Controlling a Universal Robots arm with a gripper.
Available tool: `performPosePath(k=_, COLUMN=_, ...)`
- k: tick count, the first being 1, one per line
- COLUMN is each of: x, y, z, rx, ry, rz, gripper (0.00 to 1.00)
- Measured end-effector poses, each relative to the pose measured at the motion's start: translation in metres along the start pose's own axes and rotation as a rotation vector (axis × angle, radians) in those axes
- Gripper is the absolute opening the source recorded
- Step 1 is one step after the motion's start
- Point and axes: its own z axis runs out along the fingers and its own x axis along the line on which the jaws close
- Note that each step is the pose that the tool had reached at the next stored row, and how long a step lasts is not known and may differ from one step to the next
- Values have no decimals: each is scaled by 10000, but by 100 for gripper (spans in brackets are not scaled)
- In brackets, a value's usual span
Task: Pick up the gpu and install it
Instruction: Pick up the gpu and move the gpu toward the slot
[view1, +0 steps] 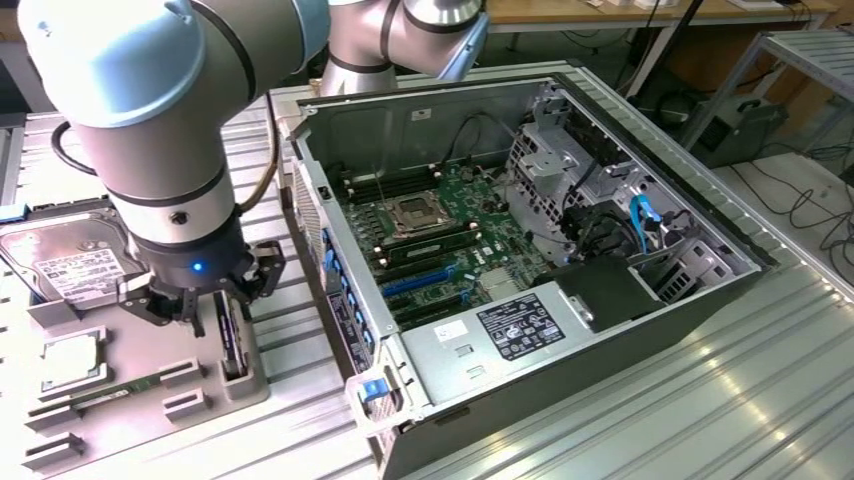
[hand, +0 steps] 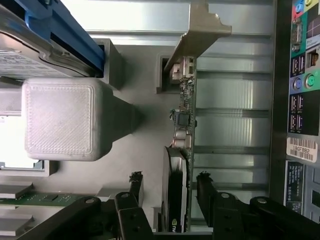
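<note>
Two fingers (hand: 204, 190) of the claw (hand: 169, 180) flank the gpu (hand: 181, 120) standing on edge.

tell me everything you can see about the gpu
The gpu is a thin card seen edge-on, standing upright on its long edge in a slot of the grey tray, beside the computer case. Its board edge looks green with small chips; a black fan housing covers one face, and a pale bent metal bracket caps one end. The gripper straddles the fan end, jaws open, with a gap on one side, so nothing clamps it.
</note>
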Motion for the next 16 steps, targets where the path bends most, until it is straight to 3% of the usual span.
performPosePath(k=1, x=0, y=-1, z=12, rx=1, ry=11, rz=3, gripper=51)
performPosePath(k=6, x=-5, y=0, z=85, rx=-2, ry=36, rz=170, gripper=51)
performPosePath(k=14, x=-7, y=2, z=91, rx=-2, ry=35, rz=226, gripper=50)
performPosePath(k=16, x=-7, y=2, z=91, rx=-2, ry=34, rz=226, gripper=37)
